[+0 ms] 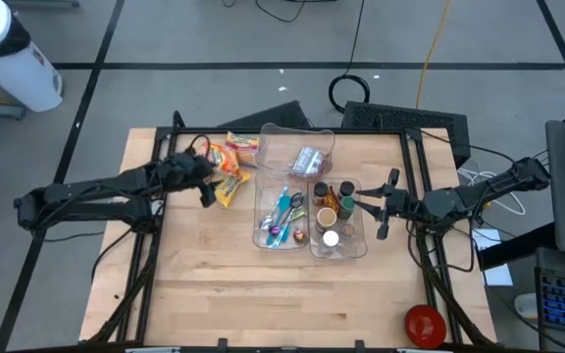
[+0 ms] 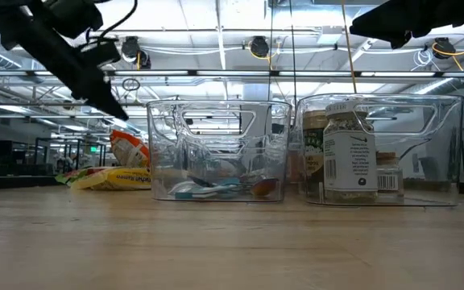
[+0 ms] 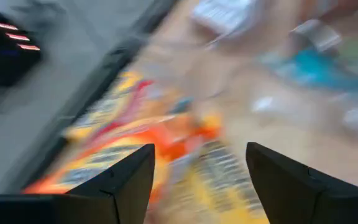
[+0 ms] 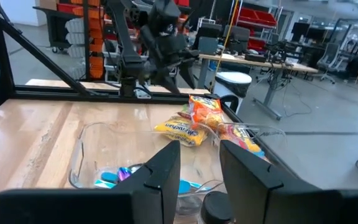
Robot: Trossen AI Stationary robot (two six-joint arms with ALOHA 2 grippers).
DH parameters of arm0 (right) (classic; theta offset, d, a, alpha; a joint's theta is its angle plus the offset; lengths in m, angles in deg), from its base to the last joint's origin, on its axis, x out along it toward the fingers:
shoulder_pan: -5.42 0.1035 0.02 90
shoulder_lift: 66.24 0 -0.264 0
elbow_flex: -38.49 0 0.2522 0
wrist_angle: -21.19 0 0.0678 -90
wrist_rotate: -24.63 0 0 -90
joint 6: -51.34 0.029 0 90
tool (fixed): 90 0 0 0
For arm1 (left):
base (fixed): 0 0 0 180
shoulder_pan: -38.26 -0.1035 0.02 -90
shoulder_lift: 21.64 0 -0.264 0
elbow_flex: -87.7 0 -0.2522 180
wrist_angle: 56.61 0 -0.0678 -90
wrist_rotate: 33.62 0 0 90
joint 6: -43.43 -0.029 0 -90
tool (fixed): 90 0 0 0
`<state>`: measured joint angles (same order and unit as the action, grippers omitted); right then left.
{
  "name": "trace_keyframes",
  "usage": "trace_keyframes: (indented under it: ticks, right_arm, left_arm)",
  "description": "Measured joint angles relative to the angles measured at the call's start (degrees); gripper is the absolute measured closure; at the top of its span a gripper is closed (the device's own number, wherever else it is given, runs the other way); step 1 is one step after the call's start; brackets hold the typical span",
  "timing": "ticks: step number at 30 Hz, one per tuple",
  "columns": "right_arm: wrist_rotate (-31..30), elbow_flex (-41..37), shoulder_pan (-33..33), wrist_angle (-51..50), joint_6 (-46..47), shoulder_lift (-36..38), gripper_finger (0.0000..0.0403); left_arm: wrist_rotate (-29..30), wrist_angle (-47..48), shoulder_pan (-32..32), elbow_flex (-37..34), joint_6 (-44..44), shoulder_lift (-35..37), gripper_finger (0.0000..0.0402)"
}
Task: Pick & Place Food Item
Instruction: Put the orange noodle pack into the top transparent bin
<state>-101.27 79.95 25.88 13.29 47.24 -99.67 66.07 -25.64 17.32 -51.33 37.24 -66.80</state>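
My left pincer (image 1: pixel 207 186) hangs over the far left part of the bench (image 1: pixel 214 284), just above the pile of snack packets (image 1: pixel 231 167). Its fingers (image 3: pixel 120 183) stand well apart with nothing between them; through the left wrist view I see only the blurred orange and yellow wrappers below the gap. From the low view the pincer is clear of the bench top, raised over the packets (image 2: pixel 111 173), and I cannot see it touching any of them.

The snack packets lie loose on the wood to the left of three clear bins. The far bin (image 1: pixel 297 147) holds a small silvery packet (image 1: pixel 307 160). The near left bin (image 1: pixel 263 235) holds cutlery and small bright items. The near right bin (image 1: pixel 359 245) holds jars and bottles (image 1: pixel 330 211); in the low view one jar with a white label (image 2: pixel 349 157) stands upright inside it.

My right pincer (image 1: pixel 383 206) waits at the right side of the bench, just beside the jar bin and above its right edge. Its fingers (image 4: pixel 163 171) sit close together, a narrow gap between them, and they grip nothing. Across the bench its wrist view shows the left arm above the yellow packet (image 4: pixel 179 130).
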Motion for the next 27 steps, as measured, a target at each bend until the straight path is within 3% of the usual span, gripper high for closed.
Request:
trace_keyframes:
  ticks: [4,10,16,20,24,27]
  right_arm:
    - [0.0,0.0,0.0,2.73,-3.88,-0.02,0.0298]
    - [0.13,0.0,0.0,9.23,-6.05,0.0,0.0298]
    - [0.15,0.0,0.0,9.76,-6.0,-0.04,0.0298]
    - [0.14,0.0,0.0,9.76,-4.67,-0.68,0.0298]
    - [0.04,0.0,0.0,10.38,-4.54,-1.62,0.0298]
    - [0.04,0.0,0.0,10.62,-4.54,-2.35,0.0298]
  left_arm:
    - [9.48,0.74,0.23,0.02,-5.45,-2.58,0.0163]
    - [10.51,1.08,0.25,0.04,-8.63,-8.71,0.0198]
    - [17.39,1.07,0.24,0.04,-9.33,-13.5,0.0239]
    - [18.09,0.35,0.62,0.04,-8.39,-13.08,0.0295]
    - [20.67,-0.23,1.73,0.06,-7.17,-10.01,0.0376]
    - [21.1,-2.97,2.54,0.06,-5.36,-6.44,0.0391]
